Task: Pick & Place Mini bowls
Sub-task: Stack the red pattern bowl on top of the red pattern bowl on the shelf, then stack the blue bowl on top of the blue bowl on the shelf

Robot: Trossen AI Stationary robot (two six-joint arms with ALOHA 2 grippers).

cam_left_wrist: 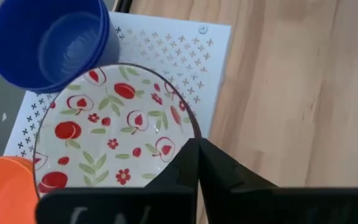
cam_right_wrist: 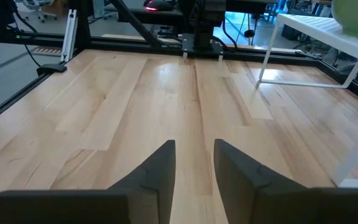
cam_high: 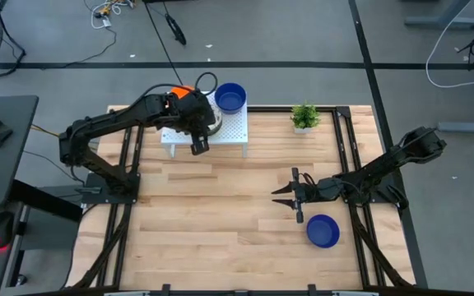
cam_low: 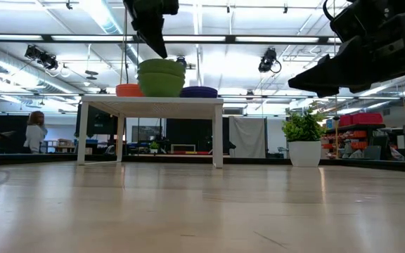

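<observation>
Pinching the patterned bowl's (cam_left_wrist: 114,130) rim on the rack (cam_left_wrist: 191,56), the left pincer (cam_left_wrist: 197,163) is closed; right pincer (cam_right_wrist: 194,163) is hovering open over the counter (cam_right_wrist: 117,106).

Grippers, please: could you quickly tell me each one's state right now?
Left gripper: shut on the patterned bowl's rim, on the rack.
Right gripper: open, empty.

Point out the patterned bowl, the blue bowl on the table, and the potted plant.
patterned bowl (cam_left_wrist: 107,127), left wrist view, inner floor.
blue bowl on the table (cam_high: 322,231), high view, inside centre.
potted plant (cam_high: 305,116), high view, leaves.
</observation>
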